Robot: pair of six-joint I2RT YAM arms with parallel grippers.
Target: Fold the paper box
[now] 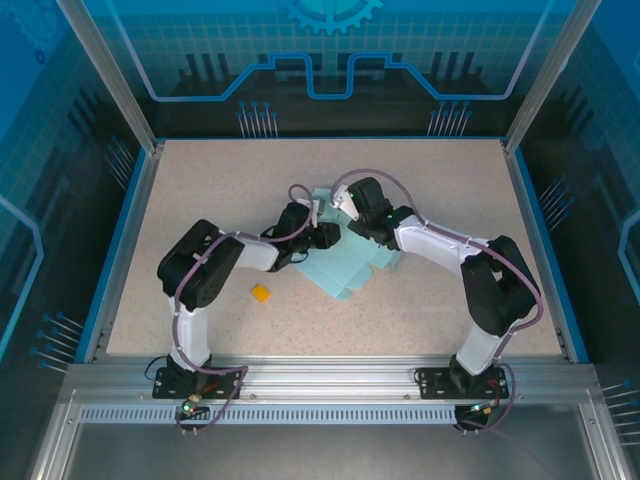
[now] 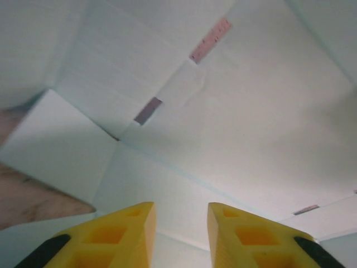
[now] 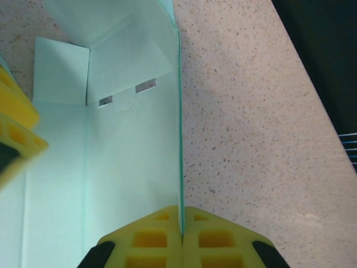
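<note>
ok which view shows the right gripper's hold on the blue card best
Right wrist view: the right gripper is shut on the edge of the pale light-blue card paper box. The top view hides that pinch under the wrist; the left wrist view shows flat card panels and slots.

Speckled beige table [image 1: 200, 180] w/ light-blue paper box [image 1: 345, 268] at ctr, small orange piece [image 1: 260, 293] nr its left.

The paper box [image 1: 347, 268] is pale light-blue, the table [image 1: 450, 200] speckled beige, the small square piece [image 1: 260, 292] orange, the gripper fingers [image 3: 150, 240] yellow with black pads
</note>
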